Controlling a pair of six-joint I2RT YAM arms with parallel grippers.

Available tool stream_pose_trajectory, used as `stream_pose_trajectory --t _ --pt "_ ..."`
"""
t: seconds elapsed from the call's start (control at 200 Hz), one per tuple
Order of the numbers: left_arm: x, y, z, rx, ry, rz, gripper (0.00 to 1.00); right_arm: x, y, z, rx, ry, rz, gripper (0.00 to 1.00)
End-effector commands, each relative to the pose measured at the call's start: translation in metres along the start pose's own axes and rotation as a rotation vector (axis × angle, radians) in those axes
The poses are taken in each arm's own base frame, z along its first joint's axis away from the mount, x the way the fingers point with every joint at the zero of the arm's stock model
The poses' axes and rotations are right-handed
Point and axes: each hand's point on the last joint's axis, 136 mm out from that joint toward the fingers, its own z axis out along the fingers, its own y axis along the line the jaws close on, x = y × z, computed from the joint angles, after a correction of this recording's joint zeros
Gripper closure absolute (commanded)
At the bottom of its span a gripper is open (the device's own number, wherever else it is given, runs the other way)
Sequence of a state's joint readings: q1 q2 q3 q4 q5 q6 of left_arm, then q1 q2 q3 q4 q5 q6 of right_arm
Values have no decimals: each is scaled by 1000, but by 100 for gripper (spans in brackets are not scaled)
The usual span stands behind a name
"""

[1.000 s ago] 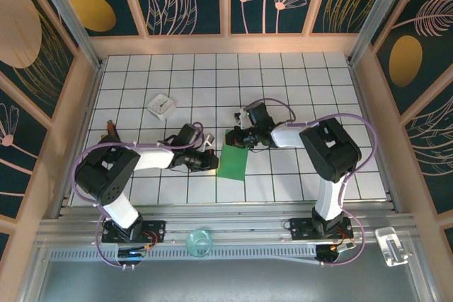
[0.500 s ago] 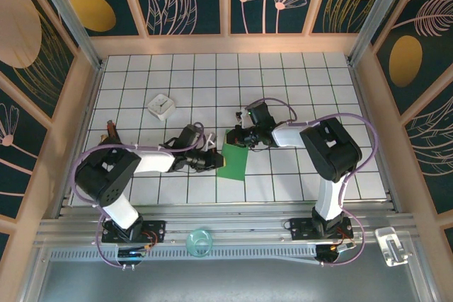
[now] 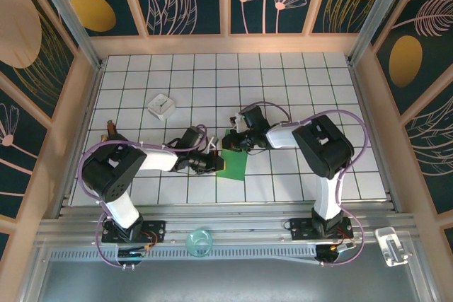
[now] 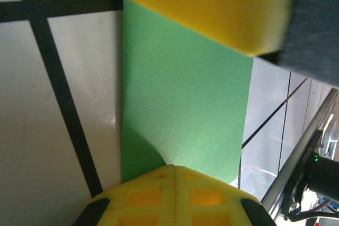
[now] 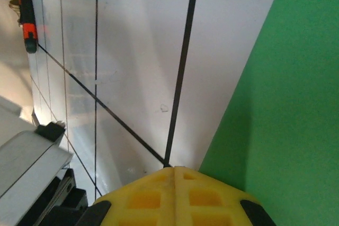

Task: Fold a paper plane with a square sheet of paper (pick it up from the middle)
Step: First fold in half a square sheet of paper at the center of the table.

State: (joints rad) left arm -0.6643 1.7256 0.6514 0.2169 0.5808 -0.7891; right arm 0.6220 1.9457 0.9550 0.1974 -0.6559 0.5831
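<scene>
The bright-green sheet of thin paper (image 3: 233, 163) lies flat on the white tiled table (image 3: 297, 90), in the near half, right between the two arms. From above it reads as a narrow rectangle rather than a square, its long sides running away from the bases and leaning a little to the right at the far end. The left gripper (image 3: 216, 163) comes in low from the left and meets the sheet's left long edge. The right gripper (image 3: 228, 141) reaches across and sits at the sheet's far end, toward its left corner. From up there the jaws are too small to judge.

The left wrist view settles it. Its yellow fingers (image 4: 143, 199) are pressed together, seam closed, with the tip lying over one end of the green strip and nothing seen clamped between them. The paper surface is plain, matte and faintly grainy, with straight clean edges and no crease across the visible part. A blurred yellow shape (image 4: 206, 3) covers the strip's other end.

In the right wrist view the yellow fingers (image 5: 143, 199) are likewise closed tight. Their tip sits just where green meets white tile, though contact cannot be told.

A small white square clock (image 3: 162, 106) sits well apart, far left.
</scene>
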Motion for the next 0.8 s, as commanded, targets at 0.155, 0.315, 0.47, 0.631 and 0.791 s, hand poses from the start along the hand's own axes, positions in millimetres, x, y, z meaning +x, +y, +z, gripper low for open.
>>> stream_pose_trajectory --t 0.155,0.315,0.47,0.631,0.791 --pt "37 69 6 -263 124 -20 100 -16 -28 7 113 1 14 100" --pt "54 86 6 -312 177 -16 100 -31 -46 6 172 -23 33 100" --pt "62 93 6 -343 205 -4 100 -48 -55 6 199 -49 50 100" --pt "64 94 5 -358 213 6 100 -71 -66 1 225 -91 69 100" --pt "65 94 4 -362 216 8 100 -96 -77 -7 245 -143 88 100"
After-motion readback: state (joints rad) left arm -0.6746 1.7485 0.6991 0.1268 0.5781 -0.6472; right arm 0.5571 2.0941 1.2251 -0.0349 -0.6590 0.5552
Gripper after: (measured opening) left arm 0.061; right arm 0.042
